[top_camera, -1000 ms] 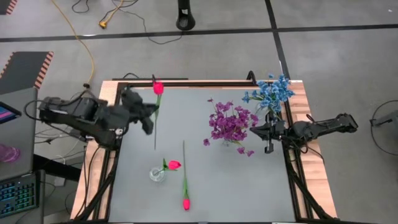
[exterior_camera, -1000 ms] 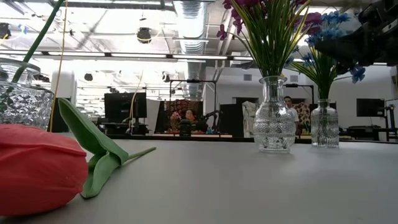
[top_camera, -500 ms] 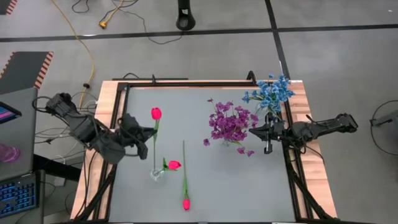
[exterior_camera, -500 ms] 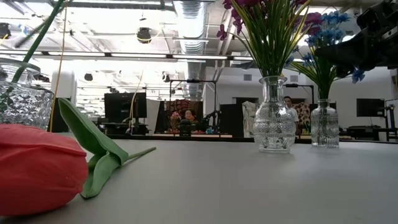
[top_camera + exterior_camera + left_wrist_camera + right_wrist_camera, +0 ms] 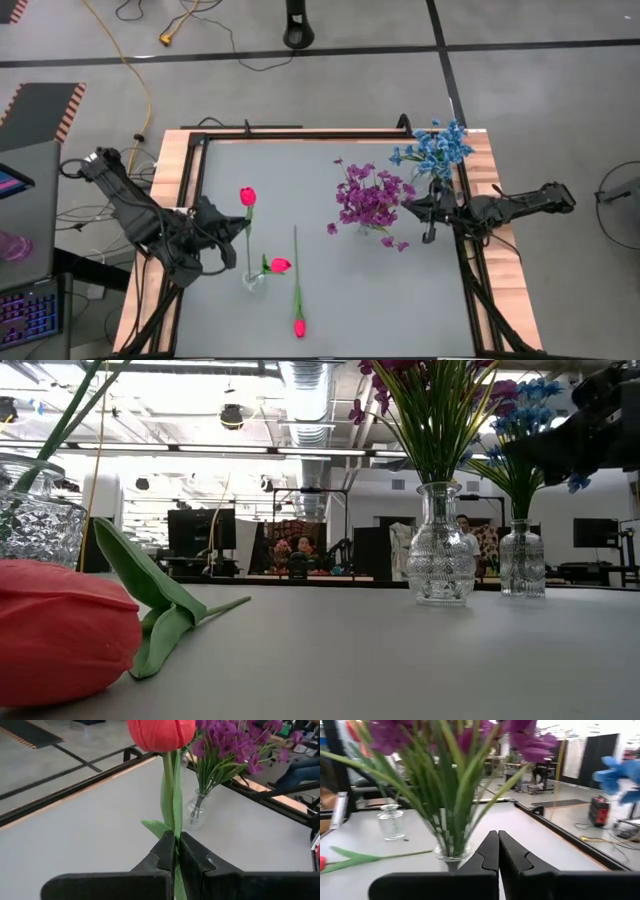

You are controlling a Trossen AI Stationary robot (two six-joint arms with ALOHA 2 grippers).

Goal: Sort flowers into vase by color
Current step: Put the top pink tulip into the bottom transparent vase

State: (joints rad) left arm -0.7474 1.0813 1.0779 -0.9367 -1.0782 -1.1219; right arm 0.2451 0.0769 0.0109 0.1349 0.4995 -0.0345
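Note:
My left gripper [image 5: 238,228] is at the table's left, shut on a red tulip [image 5: 247,197] with a thin green stem. The stem's lower end reaches the small glass vase [image 5: 253,282]; whether it is inside does not show. That vase holds another red tulip [image 5: 281,265]. A third tulip [image 5: 299,326] lies flat on the table, its bud near the front edge. Purple flowers [image 5: 372,198] and blue flowers [image 5: 437,148] stand in their own glass vases. My right gripper [image 5: 428,232] waits shut beside the purple bunch. My left gripper pinches the tulip's stem [image 5: 173,822] between its two fingers, high up and below the bud [image 5: 161,732]. The fingers come from the table's left, slanting slightly down, and lie across the stem. The tulip is lifted off the table, its bud toward the far edge.
A dark frame rail [image 5: 300,130] runs around the grey tabletop. The purple vase [image 5: 440,550] and the blue vase [image 5: 522,560] stand at the right. Open tabletop lies in the middle and along the near right.
My left gripper has moved from the far left corner toward the near edge and down, carrying the tulip. The bud has come nearer with it, and the stem's lower end has reached the small vase. The fingers have stayed shut on the stem.

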